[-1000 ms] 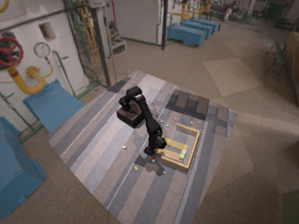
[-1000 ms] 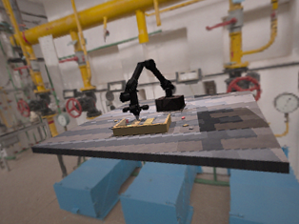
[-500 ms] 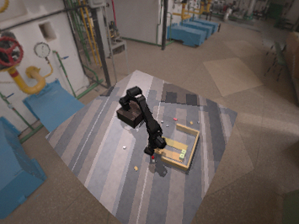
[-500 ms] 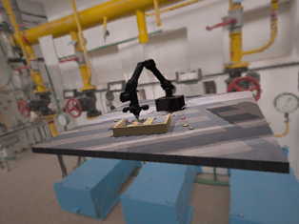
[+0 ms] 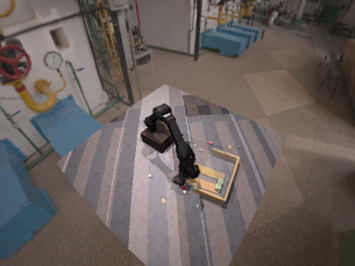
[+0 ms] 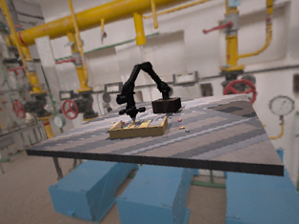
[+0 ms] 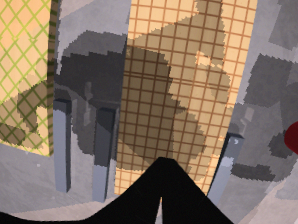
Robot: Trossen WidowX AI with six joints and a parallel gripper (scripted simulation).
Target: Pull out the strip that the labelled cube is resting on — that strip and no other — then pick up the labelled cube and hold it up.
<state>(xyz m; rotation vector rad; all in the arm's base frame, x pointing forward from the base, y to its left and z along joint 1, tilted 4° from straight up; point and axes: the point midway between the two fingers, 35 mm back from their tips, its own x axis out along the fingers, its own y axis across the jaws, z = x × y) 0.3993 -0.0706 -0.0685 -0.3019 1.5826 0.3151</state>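
My gripper (image 5: 189,179) (image 6: 134,121) (image 7: 164,164) is shut and empty. Its tips are over the near end of the strip with the brown grid (image 5: 205,183) (image 7: 172,80); whether they touch it cannot be told. A second strip, yellow with a green lattice (image 5: 211,172) (image 7: 25,65), lies beside it, to the left in the wrist view. Two small pale green cubes (image 5: 221,180) (image 5: 218,186) show at the far end of the strips in the top view. Their labels are too small to read, and which strip bears each cannot be told. No cube shows in the wrist view.
A low wooden frame (image 5: 233,181) (image 6: 136,132) stands around the strips. Grey-blue upright bars (image 7: 62,150) (image 7: 227,165) flank the strips' near ends. A red object (image 7: 292,137) lies to the right in the wrist view. Small coloured bits lie scattered. A dark brown box (image 6: 166,105) is by the arm's base.
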